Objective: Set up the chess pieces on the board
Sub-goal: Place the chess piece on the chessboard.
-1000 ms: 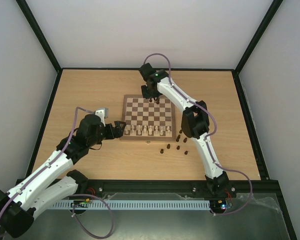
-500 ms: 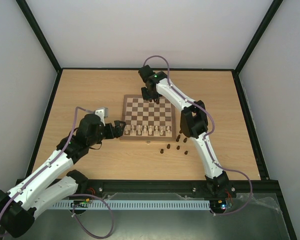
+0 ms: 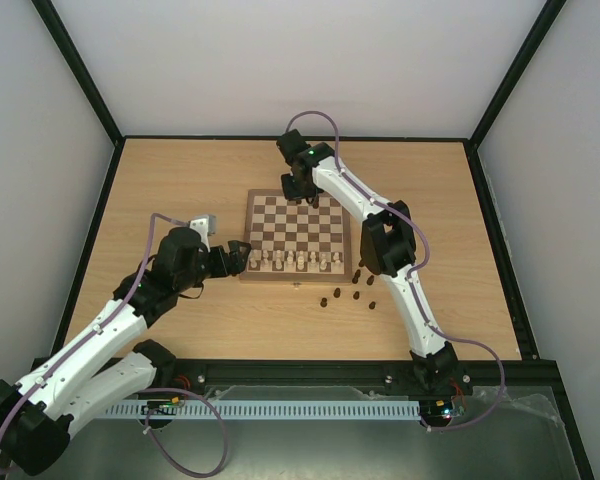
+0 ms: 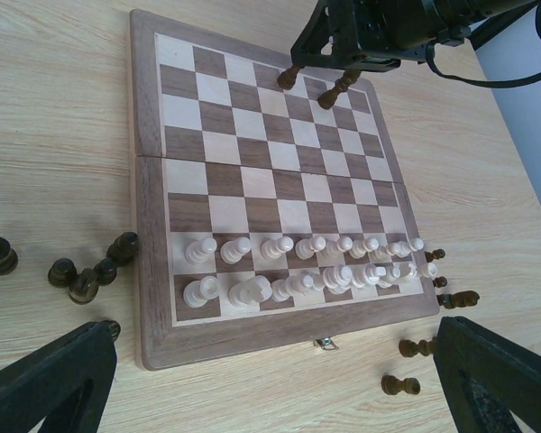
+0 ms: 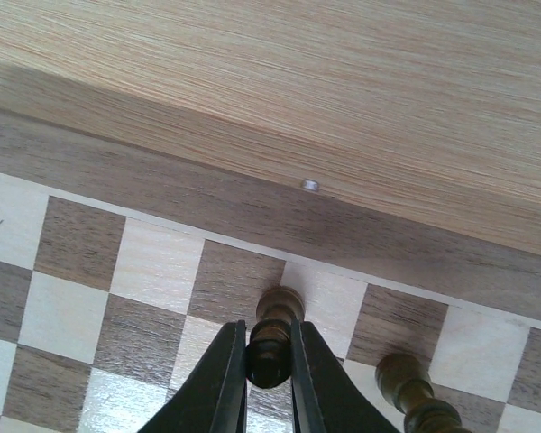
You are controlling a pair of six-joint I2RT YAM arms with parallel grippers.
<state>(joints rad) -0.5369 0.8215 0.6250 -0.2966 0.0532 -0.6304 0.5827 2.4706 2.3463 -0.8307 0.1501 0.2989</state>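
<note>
- Top external view: bright, even, diffuse light from overhead. The white walls (image 3: 280,60) grey slightly toward the corners, and the arms (image 3: 110,320) throw only faint, soft shadows on the tabletop (image 3: 180,180).
- Same view: the chess pieces (image 3: 295,260) are too small to resolve, and there is a dull sheen on the grey strip (image 3: 280,440) along the bottom edge.
- Left wrist view: the board (image 4: 149,234) is sharp, with mild gloss. The pale pieces (image 4: 252,290) are nearly washed out, and the left gripper's fingers (image 4: 45,383) in the bottom corners are black and blurred.
- Right wrist view: the wood grain is crisp. A broad soft shadow band lies along the board's border, with glare on the lower-left squares. The dark piece (image 5: 269,352) between the right gripper's fingers (image 5: 221,379) is underexposed and slightly soft.
</note>
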